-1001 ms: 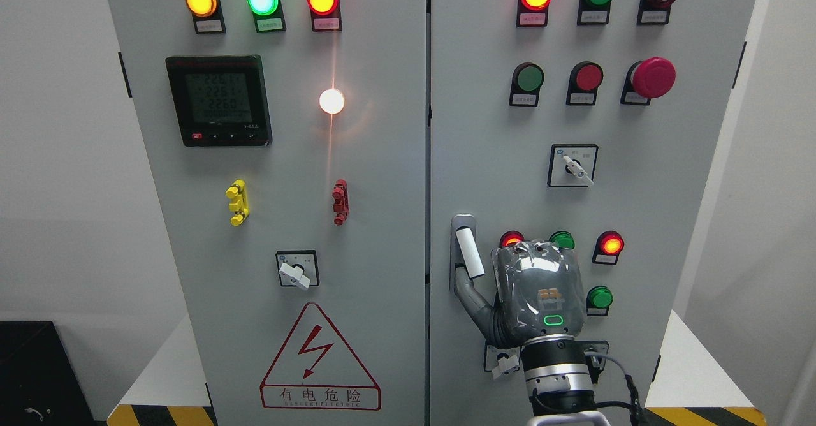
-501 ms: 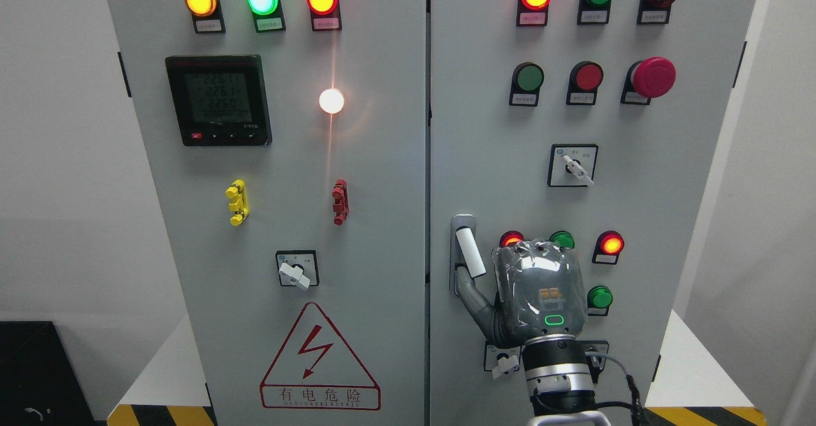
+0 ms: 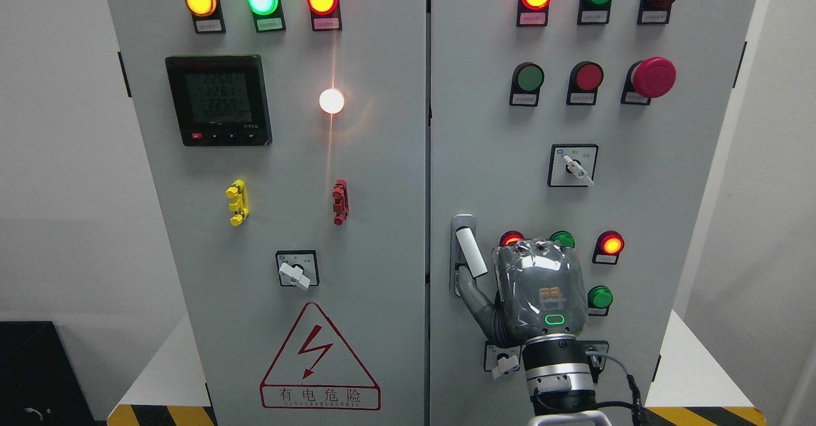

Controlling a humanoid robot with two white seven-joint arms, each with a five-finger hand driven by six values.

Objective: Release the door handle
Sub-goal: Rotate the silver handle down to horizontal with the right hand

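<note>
The right hand [image 3: 540,286] sits close against the grey metal right cabinet door [image 3: 497,158], hemmed by the white lever door handle [image 3: 470,252] just to its left and by round red and green indicator lamps [image 3: 611,245] above and to its right. A white rotary switch [image 3: 507,363] sits just beside the wrist. Bare door panel lies open above the handle.

One head camera faces the cabinet doors [image 3: 357,177] squarely from fairly near, apparently tilted slightly downward
</note>
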